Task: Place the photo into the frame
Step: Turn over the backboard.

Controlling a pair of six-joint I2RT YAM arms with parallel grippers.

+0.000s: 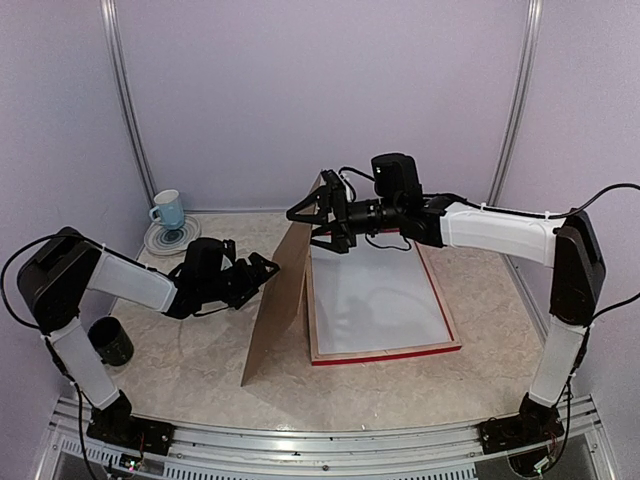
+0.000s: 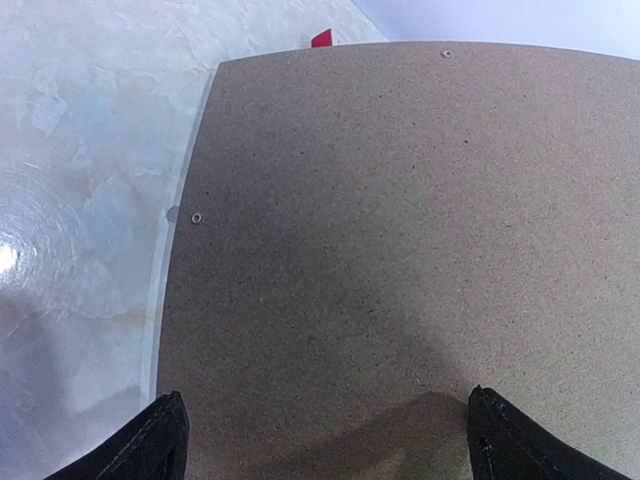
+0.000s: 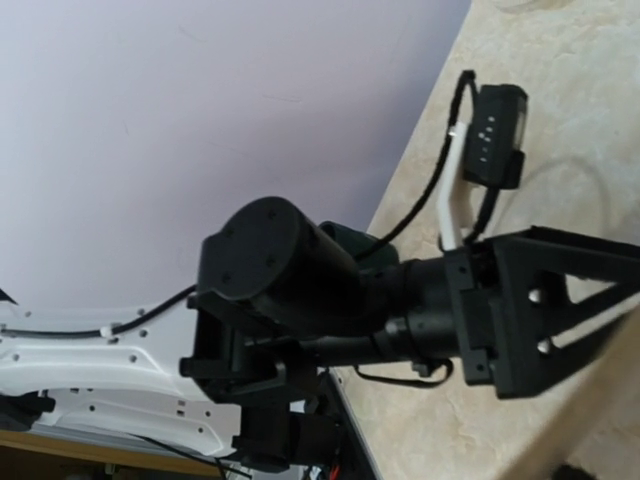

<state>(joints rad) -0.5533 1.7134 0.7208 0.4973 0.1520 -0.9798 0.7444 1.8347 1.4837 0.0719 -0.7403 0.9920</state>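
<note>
You have the frame [image 1: 385, 353] lying back-up on the desk [image 1: 180, 370], a little to the 3 o'clock side of centre. Its pale wood faces upward and the red edge shows along its 6 o'clock bar. A white sheet [image 1: 380, 295] fills the opening. You cannot tell from here whether that is the photo's plain back or a mat, and no printed face shows anywhere.

The brown board [image 1: 280, 290] stands steeply tilted along the frame's 9 o'clock bar, raised like an open lid. That reads as deliberate: tipped up this way, it leaves the opening free for you to reach.

Your left end effector [image 1: 268, 268] sits at 9 o'clock of the board, fingers wide apart and holding nothing, pointed at the brown face. In the left wrist view the board fills the space between the two fingertips [image 2: 160, 445], so it is very near. Whether it touches, you cannot tell. It looks placed to prop the board from that side.

Your right end effector [image 1: 308, 222] hovers at the board's 12 o'clock end, by the top corner, fingers also spread, with the board's top edge between them. Contact there is unclear.

From the left end effector the frame lies at 3 o'clock, behind the board. From the right one it lies at about 5 o'clock, just beside and below.
</note>
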